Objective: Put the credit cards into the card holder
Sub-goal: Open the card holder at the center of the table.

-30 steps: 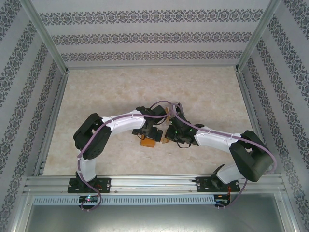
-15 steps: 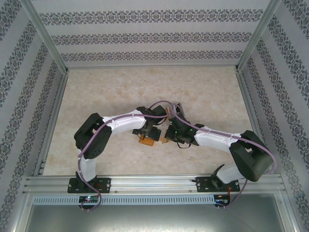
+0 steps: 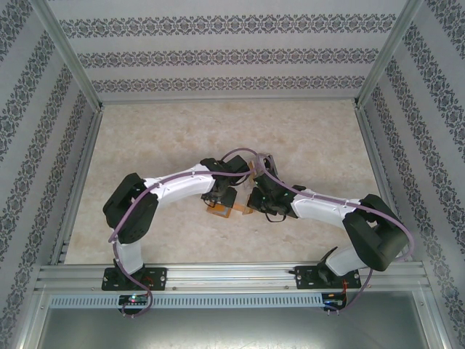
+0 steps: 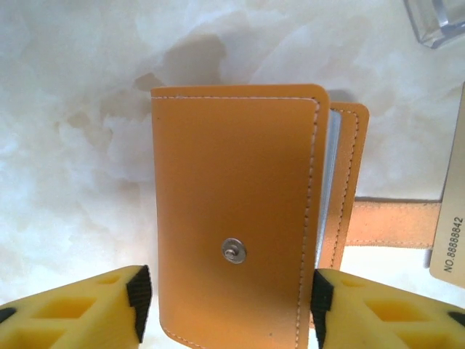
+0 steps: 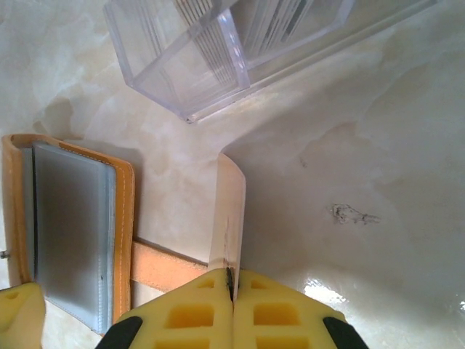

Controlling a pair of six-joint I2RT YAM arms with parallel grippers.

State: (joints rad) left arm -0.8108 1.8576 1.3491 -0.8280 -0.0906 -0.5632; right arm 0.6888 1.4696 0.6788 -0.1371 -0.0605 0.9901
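Marble-look table (image 3: 145,145), and both arms are bent in toward its middle, the left arm (image 3: 174,185) and right arm (image 3: 327,207) nearly meeting wrist to wrist. Just beyond them lies the clear plastic box (image 5: 211,51), with thin dark-lined edges packed behind its walls; I can't tell what they are through the plastic.

On to the card holder (image 4: 232,189), lying flat on the table just near of the box. Its orange-tan cover faces up and grey inner pockets peek out along its right edge. From the right wrist those grey sleeves look stacked inside the orange rim.

The left gripper (image 4: 229,309) straddles the holder's near end, one yellow finger on each side and close to its edges. I can't tell whether they're pressing it.

The right gripper (image 5: 232,291) has its fingers pinched tight on a pale credit card (image 5: 231,211), held on edge just beside the holder.

A tan strap (image 4: 392,224) runs from the holder toward that card. Smallest of all is the silver snap (image 4: 233,251) on the cover.
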